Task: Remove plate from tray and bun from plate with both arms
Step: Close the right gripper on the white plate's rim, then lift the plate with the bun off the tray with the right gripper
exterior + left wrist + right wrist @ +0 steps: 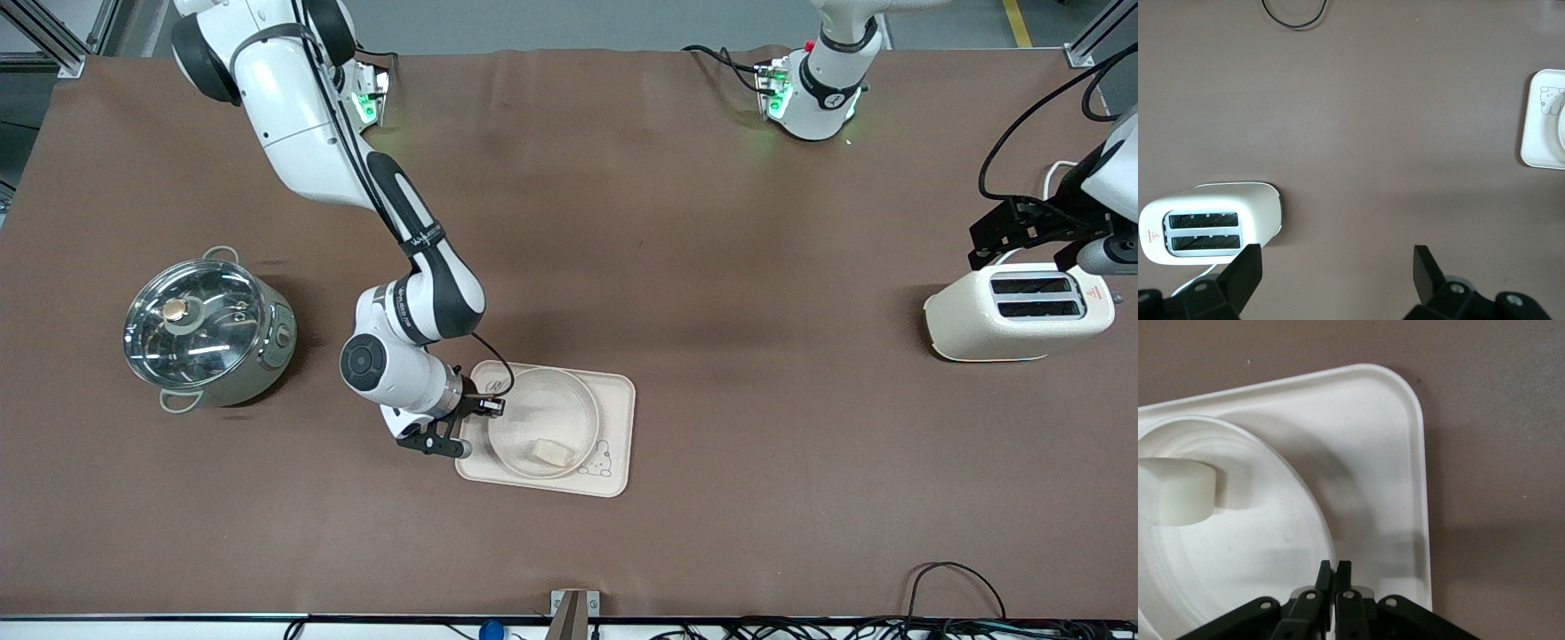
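The round cream plate (533,400) lies on the rabbit tray (620,418) near the table's middle. The pale bun (550,452) lies in the plate, at the side nearer the front camera. My right gripper (480,434) is shut on the plate's rim at the edge toward the right arm's end. In the right wrist view its fingertips (1336,565) pinch the rim of the plate (1238,540), with the bun (1178,490) farther in and the tray (1365,440) beneath. My left gripper (1013,233) is open and empty over the toaster (1018,311); its jaws (1338,263) stand wide apart.
A steel pot with a glass lid (206,327) stands toward the right arm's end. The cream toaster (1211,223) stands at the left arm's end. A black cable (956,578) loops at the table edge nearest the front camera.
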### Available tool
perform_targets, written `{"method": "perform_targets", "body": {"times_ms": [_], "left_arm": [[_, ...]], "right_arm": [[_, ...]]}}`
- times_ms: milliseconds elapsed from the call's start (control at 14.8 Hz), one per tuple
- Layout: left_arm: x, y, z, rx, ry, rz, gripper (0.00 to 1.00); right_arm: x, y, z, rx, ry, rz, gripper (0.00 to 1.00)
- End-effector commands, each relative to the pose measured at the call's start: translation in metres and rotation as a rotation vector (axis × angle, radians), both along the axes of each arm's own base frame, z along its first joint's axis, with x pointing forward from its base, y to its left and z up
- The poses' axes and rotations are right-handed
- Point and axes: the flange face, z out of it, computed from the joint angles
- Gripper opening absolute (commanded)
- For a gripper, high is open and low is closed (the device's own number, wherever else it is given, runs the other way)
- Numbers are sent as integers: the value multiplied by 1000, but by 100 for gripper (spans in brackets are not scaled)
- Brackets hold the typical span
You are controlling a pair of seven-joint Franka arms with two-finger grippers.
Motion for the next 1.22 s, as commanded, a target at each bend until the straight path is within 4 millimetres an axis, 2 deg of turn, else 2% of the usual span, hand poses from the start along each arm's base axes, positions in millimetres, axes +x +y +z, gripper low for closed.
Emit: {"method": "perform_targets", "body": {"times_ms": [0, 136, 203, 339, 407, 610, 814, 1085, 1153], "left_arm": [[0, 0, 3, 0, 3, -3, 100], [0, 0, 3, 0, 3, -3, 100], [0, 0, 3, 0, 3, -3, 100], [0, 1, 3, 0, 5, -3, 100], [0, 0, 3, 0, 3, -3, 100], [0, 1, 3, 0, 5, -3, 100], [0, 1, 2, 1, 6, -3, 100], [0, 0, 3, 1, 5, -3, 100], [-1, 1, 2, 1, 14, -3, 100]], "right_arm": [[10, -14, 18, 45, -15, 23, 0], [-3, -7, 46, 77, 13, 87, 0], [-8, -9, 62, 81, 18, 95, 0], [-29, -9, 72, 78, 33, 105, 0], [-40, -7, 72, 74, 38, 108, 0], [-94, -4, 63, 45, 47, 120, 0], [-150, 14, 41, 42, 37, 143, 0], [-195, 19, 22, 31, 35, 161, 0], [-200, 21, 19, 29, 32, 165, 0]]}}
